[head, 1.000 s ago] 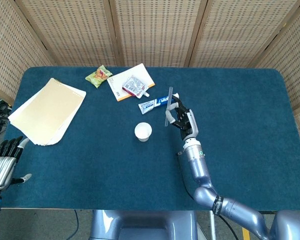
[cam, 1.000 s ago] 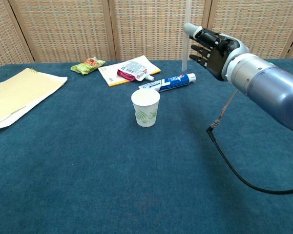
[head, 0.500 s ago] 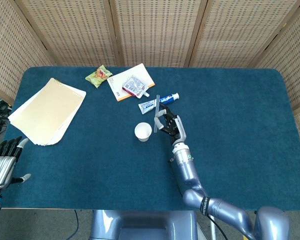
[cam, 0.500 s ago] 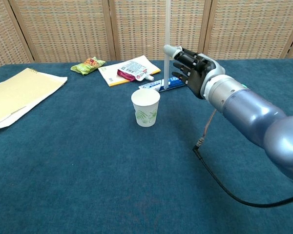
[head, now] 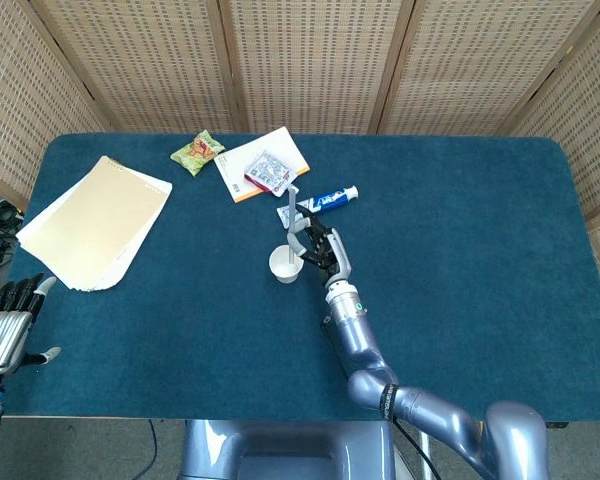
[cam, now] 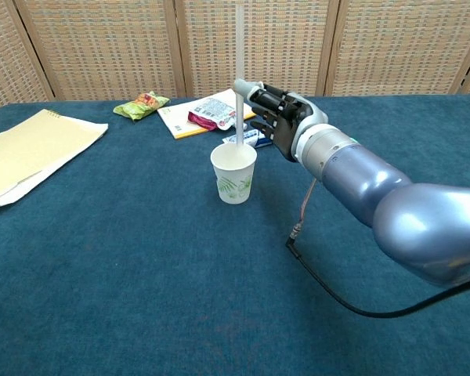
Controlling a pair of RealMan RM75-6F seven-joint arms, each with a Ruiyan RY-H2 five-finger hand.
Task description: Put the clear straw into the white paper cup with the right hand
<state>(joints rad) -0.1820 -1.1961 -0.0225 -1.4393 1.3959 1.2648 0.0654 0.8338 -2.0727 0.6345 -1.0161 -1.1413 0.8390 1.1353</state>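
Observation:
The white paper cup [head: 286, 264] [cam: 234, 172] stands upright near the table's middle. My right hand [head: 320, 251] [cam: 272, 113] hovers just right of it and pinches the clear straw [head: 292, 215] [cam: 240, 70] upright. The straw's lower end hangs right above the cup's rim; whether it is inside I cannot tell. My left hand [head: 7, 322] rests low at the table's near left corner, holding nothing, fingers apart.
A toothpaste tube [head: 320, 201] lies just behind the cup. A white booklet with a red pouch [head: 263, 166] and a green snack bag [head: 197, 151] lie further back. A stack of cream papers [head: 95, 220] covers the left side. A black cable [cam: 321, 258] trails under the right arm.
My right hand has carried the upright straw leftward from beside the toothpaste tube to directly over the cup. The left hand has stayed still.

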